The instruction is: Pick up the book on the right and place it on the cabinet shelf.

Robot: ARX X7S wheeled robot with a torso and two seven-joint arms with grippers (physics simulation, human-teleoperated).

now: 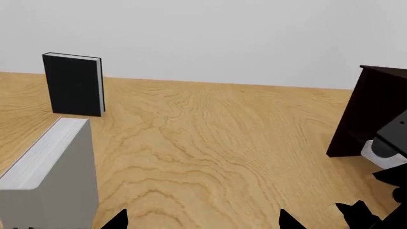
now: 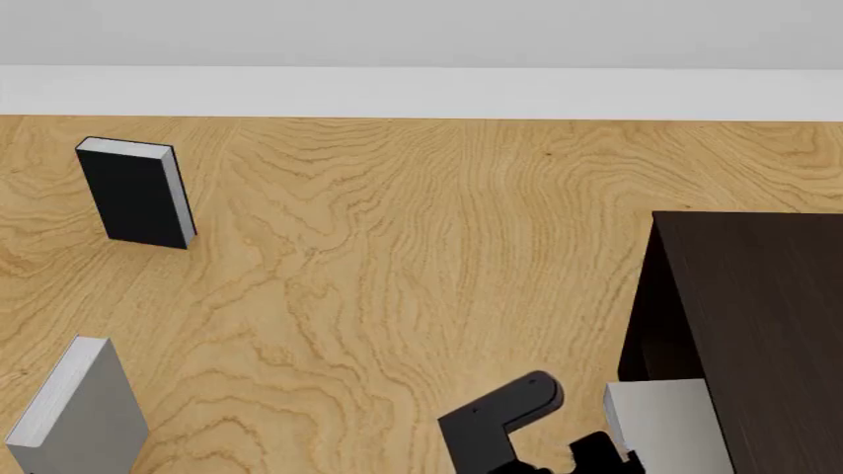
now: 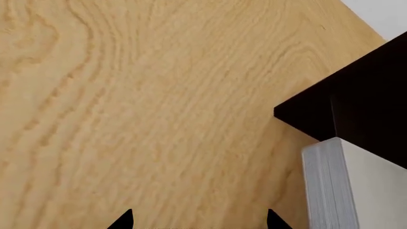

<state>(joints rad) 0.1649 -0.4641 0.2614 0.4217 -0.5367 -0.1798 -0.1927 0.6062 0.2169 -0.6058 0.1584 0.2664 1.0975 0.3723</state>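
Note:
The plain light-grey book [image 2: 665, 425] with white page edges stands at the near left corner of the very dark cabinet [image 2: 757, 296]. I cannot tell if it is inside the shelf. In the right wrist view the book [image 3: 356, 191] is beside the cabinet [image 3: 356, 100], off to one side of my right gripper [image 3: 198, 220]. That gripper is open and empty over bare wood. My right arm [image 2: 500, 420] shows low in the head view. My left gripper [image 1: 203, 222] is open and empty, with the cabinet [image 1: 375, 109] off to one side.
A black book [image 2: 136, 193] stands upright at the far left and also shows in the left wrist view [image 1: 75, 83]. Another grey book [image 2: 79, 415] stands at the near left, close beside my left gripper [image 1: 57, 176]. A white wall runs behind the wooden table [image 2: 395, 247].

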